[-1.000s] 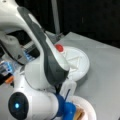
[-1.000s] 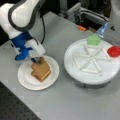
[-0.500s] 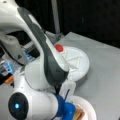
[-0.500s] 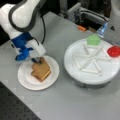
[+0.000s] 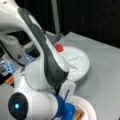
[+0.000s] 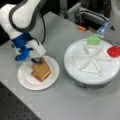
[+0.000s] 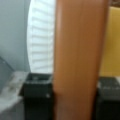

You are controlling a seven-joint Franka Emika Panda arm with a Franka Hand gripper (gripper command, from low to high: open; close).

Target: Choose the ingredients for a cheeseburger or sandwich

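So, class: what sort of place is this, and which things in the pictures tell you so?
Probably a robotics lab bench, not a kitchen: a grey table with a robot arm, toy food stacked on a paper plate, and a white divided turntable holding more pieces.

a grey table [image 6: 75, 105] carries a white paper plate [image 6: 27, 80] at a front view's left and a large round white tray [image 6: 75, 50] on its right, near each other but apart. an orange bit [image 6: 81, 28] lies behind the tray.

A robotics lab: grey bench [image 6: 75, 100]; perforated black breadboard [image 6: 15, 107]; equipment rack [image 6: 85, 15] behind.
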